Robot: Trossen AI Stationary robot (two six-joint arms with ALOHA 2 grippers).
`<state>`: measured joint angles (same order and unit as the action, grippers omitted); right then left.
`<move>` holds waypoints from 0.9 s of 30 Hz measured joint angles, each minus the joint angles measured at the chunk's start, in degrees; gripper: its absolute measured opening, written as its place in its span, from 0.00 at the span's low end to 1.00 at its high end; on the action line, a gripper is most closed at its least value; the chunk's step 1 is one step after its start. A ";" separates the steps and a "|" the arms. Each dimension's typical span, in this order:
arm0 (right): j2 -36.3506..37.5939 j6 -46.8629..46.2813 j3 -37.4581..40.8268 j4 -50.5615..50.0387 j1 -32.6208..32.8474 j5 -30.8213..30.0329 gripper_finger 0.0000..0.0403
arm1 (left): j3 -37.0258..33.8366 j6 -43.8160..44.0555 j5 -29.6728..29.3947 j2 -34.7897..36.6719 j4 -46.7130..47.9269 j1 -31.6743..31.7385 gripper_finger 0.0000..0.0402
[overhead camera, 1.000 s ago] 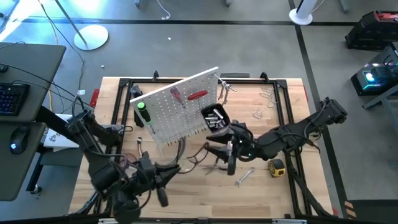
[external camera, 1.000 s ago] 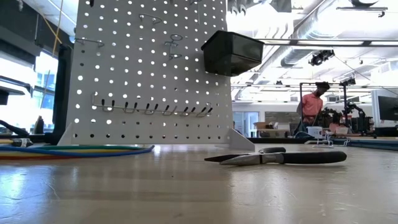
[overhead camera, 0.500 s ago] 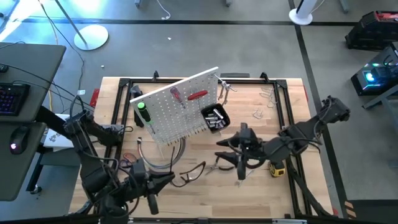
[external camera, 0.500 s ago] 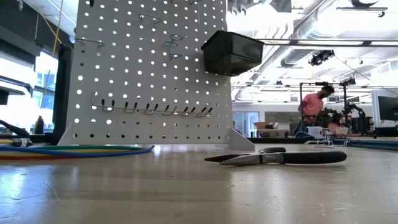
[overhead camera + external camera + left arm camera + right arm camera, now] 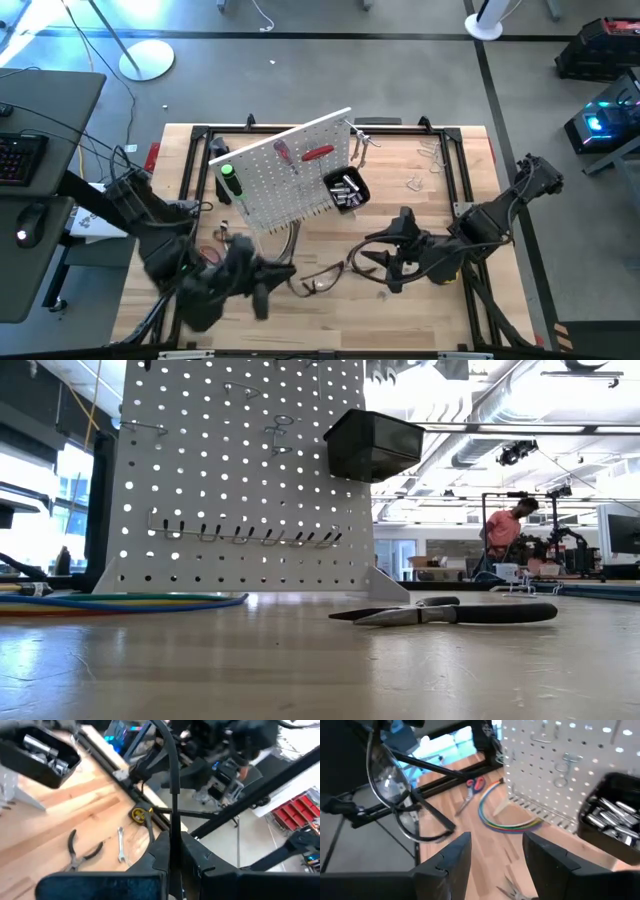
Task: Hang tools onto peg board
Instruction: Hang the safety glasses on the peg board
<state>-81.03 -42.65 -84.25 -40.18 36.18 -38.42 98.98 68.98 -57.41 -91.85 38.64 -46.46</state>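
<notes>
two grippers near front table edge (image 5: 330,335) — left gripper (image 5: 262,305) closed on safety glasses; right gripper (image 5: 385,270) open.

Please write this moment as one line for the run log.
left end effector: shut on safety glasses | right end effector: open, empty, over table | pliers, wrench: lying on table | peg board: upright
</notes>
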 joint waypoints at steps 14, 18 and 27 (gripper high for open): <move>-0.31 -11.37 3.20 -10.63 1.90 -1.61 0.43 | 6.81 7.53 36.28 -1.37 26.32 16.19 0.03; -0.31 -16.93 8.01 -7.10 1.86 -1.39 0.43 | 10.32 4.39 42.29 -3.56 35.48 22.07 0.03; -0.35 -13.93 12.80 5.56 3.92 0.49 0.43 | 10.64 -1.17 44.86 -5.91 34.63 28.27 0.03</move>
<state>-81.38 -56.58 -71.45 -34.62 40.10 -37.93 109.62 67.81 -12.56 -97.76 73.27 -18.20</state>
